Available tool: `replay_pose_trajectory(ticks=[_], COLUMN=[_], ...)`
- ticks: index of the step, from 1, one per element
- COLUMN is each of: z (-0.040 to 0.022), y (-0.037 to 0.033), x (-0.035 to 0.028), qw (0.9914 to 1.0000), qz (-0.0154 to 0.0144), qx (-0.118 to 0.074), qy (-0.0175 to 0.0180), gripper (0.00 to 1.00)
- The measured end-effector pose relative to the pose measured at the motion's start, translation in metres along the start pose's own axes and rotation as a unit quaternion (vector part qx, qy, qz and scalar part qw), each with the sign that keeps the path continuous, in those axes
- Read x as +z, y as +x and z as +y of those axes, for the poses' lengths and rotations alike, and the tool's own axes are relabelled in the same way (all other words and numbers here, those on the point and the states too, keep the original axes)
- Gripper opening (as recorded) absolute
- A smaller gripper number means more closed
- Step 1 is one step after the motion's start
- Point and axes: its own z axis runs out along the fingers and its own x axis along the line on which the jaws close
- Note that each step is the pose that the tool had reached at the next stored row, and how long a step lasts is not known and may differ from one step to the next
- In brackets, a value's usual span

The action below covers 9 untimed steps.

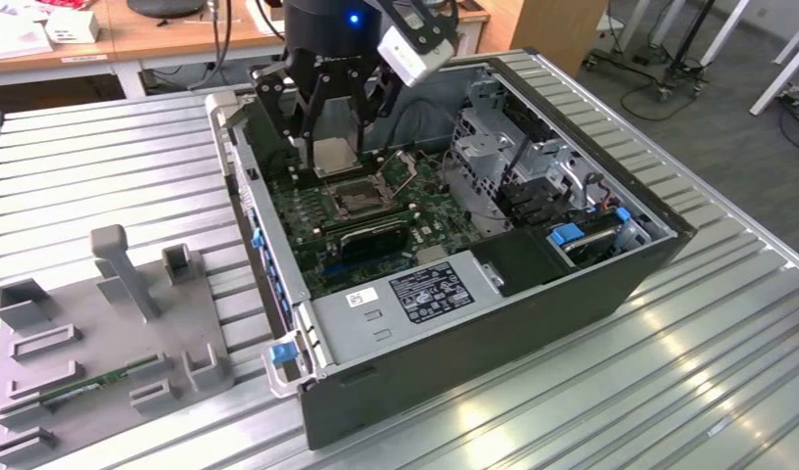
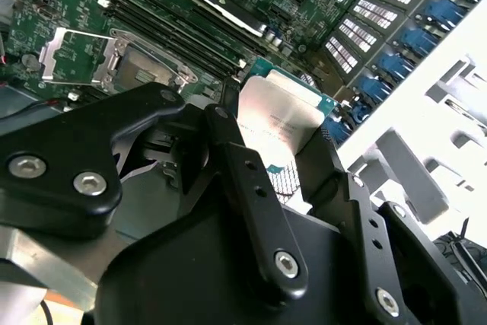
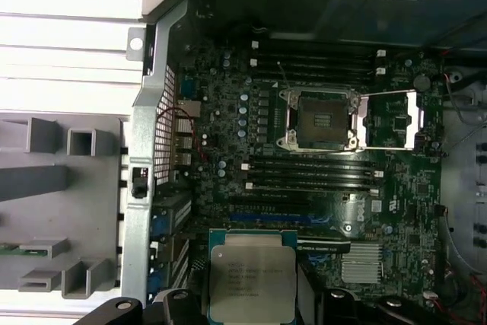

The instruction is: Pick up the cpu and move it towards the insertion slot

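Black claw [image 2: 266, 146] gripped the cpu [image 2: 275, 123] by its edges, above the motherboard and short of the open insertion slot [image 3: 318, 119]. Keeping it level over the slot would suit.

Overhead exterior; wrist views above motherboard [image 3: 304, 188]

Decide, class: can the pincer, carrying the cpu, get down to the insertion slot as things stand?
Probably yes. The pincer holds the cpu above the motherboard, and the insertion slot lies open with its cover plate swung aside. Nothing seems to stand between them.
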Motion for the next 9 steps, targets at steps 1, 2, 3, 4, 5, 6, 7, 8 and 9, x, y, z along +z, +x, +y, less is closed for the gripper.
replay_pose_trajectory(ticks=[1,2,3,4,5,6,7,8,9], z=[0.0,-0.0001,-0.0001,-0.0001,-0.0002,-0.0002,-0.0003,-0.0003,-0.0003], y=[-0.0011,-0.0021,-0.0033,-0.0043,-0.0053,-0.0063,-0.0073,-0.0082,-0.0092], x=[0.0,0.0,0.0,0.0,0.0,0.0,0.0,0.0,0.0], qw=[1.0,1.0,1.0,1.0,1.0,1.0,1.0,1.0,1.0], qz=[0.0,-0.0001,0.0,0.0,0.0,0.0,0.0,0.0,0.0], qx=[0.0,0.0,0.0,0.0,0.0,0.0,0.0,0.0,0.0], qy=[0.0,0.0,0.0,0.0,0.0,0.0,0.0,0.0,0.0], gripper=[0.55,0.55,0.55,0.55,0.55,0.55,0.55,0.55,0.55])
